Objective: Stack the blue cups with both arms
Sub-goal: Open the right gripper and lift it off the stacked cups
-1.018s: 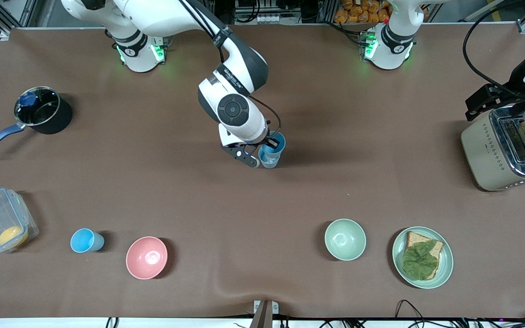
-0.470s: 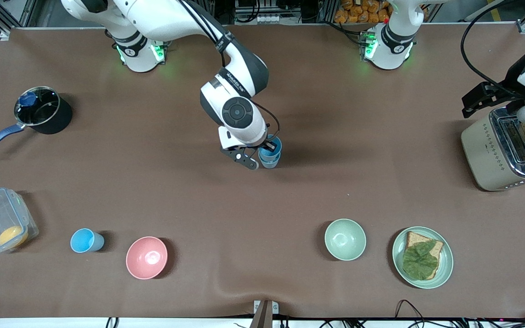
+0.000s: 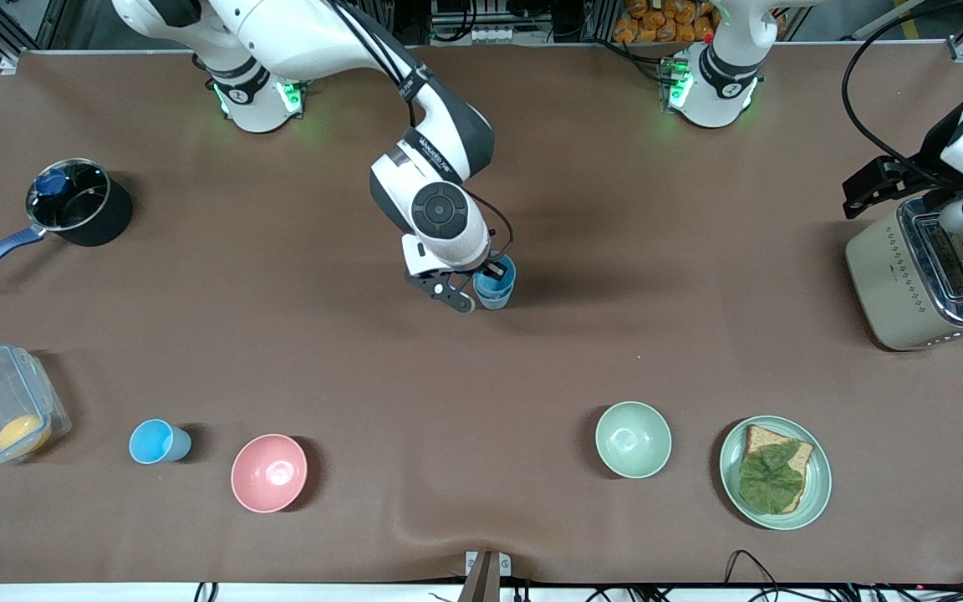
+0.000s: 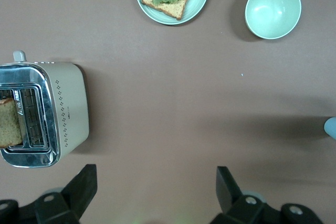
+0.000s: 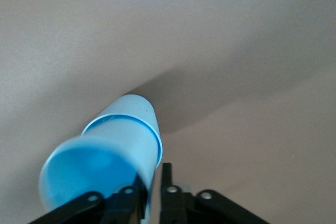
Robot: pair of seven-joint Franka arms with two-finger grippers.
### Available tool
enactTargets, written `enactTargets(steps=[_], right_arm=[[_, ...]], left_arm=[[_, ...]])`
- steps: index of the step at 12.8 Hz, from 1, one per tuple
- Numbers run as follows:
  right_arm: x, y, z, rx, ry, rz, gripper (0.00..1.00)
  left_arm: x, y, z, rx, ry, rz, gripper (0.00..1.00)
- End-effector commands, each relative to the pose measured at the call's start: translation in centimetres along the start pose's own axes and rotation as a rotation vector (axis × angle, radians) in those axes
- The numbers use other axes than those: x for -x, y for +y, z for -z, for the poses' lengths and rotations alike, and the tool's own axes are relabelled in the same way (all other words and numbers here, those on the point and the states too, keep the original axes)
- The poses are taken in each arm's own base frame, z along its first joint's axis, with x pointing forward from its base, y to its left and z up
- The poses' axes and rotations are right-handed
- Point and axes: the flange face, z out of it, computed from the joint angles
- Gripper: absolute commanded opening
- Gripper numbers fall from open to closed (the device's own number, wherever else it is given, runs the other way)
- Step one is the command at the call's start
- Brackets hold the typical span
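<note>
Brown table (image 3: 532, 376), mid-session. Right gripper (image 3: 481, 288) at table centre, fingers straddling rim of bright blue cup (image 3: 496, 284) nested in grey-blue cup (image 5: 137, 114); whether still clamped, cannot tell. Third blue cup (image 3: 155, 441) stands beside pink bowl (image 3: 269, 472). Left gripper (image 4: 157, 192) waits, jaws apart, near toaster (image 3: 924, 280).

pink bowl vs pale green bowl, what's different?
Colour: the pink bowl is pink, the pale green bowl is mint. Place: the pink bowl sits toward the right arm's end, slightly nearer the front camera; the pale green bowl sits beside the plate. Both are upright and empty.
</note>
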Motion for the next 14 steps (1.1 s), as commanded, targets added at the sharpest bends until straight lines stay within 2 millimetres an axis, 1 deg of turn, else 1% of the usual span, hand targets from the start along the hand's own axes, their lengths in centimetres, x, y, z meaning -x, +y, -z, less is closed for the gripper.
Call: enactTargets(steps=[1,3,4,6,7,8,10,12,14], right_arm=[[0.1,-0.2,1.0,-0.013,0.011,-0.01,1.0],[-0.3,0.3,1.6,0.006,0.0,-0.009,1.0],[-0.9,0.5,2.4,0.004,-0.002,-0.017,1.0],[-1.9,1.1,5.1,-0.024,0.005,-0.018,1.0],[-2.7,2.1,6.5,-0.001,-0.004,0.033,1.0],[-3.5,3.5,8.0,0.037,-0.029,0.128,1.0],[-7.0,7.0,12.0,0.061,-0.064,0.257,1.0],[-10.6,10.5,14.9,0.062,-0.099,0.441,1.0],[-14.4,14.7,17.9,0.055,-0.135,0.547,1.0]], left_arm=[[0.1,0.3,-0.1,0.019,-0.017,-0.025,1.0],[0.1,0.3,-0.1,0.019,-0.016,-0.024,1.0],[0.0,0.1,-0.1,0.019,-0.016,-0.024,1.0],[0.1,0.4,0.4,0.024,-0.005,-0.03,1.0],[0.2,0.5,0.6,0.024,-0.002,-0.032,1.0],[0.2,0.5,0.7,0.03,-0.002,-0.029,1.0],[0.2,0.8,0.8,0.054,-0.004,-0.03,1.0],[0.2,0.9,0.7,0.054,-0.006,-0.03,1.0],[0.4,1.1,0.8,0.059,-0.012,-0.023,1.0]])
